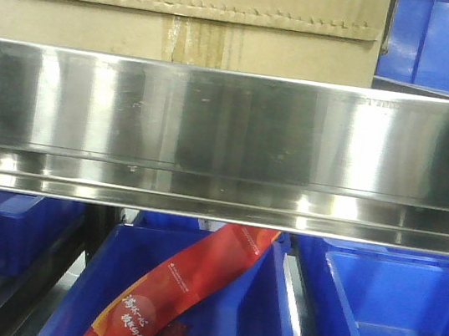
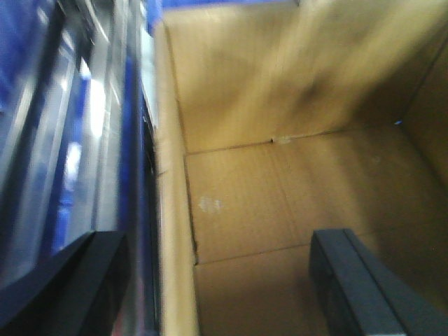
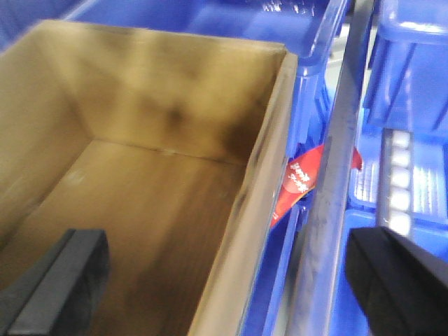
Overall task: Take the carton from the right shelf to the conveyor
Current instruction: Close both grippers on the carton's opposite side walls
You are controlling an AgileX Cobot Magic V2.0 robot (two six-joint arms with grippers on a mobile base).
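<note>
- While both claws stand spread wide over the carton's (image 3: 140, 210) side walls with nothing clamped, a close that lands off the rim would pinch air or shove a wall inward.
- Left claw (image 2: 217, 241): released, with one finger (image 2: 364, 287) inside the carton and the other outside, the wall between them. This view is blurred, so I cannot tell whether it touches.
- Right claw (image 3: 224, 241): likewise released, with one finger (image 3: 63, 280) inside and the other outside, near the blue bins (image 3: 308, 42).
- Thin corrugated walls, held only near their rims, could buckle or tear, and uneven pulls would probably tilt the carton.
- Beyond the claws, the carton rests on the right shelf (image 1: 120, 190) behind its steel front rail (image 1: 231, 127). A low lift could catch the base on that rail.
- No view shows the conveyor, so the carry has not begun.
</note>
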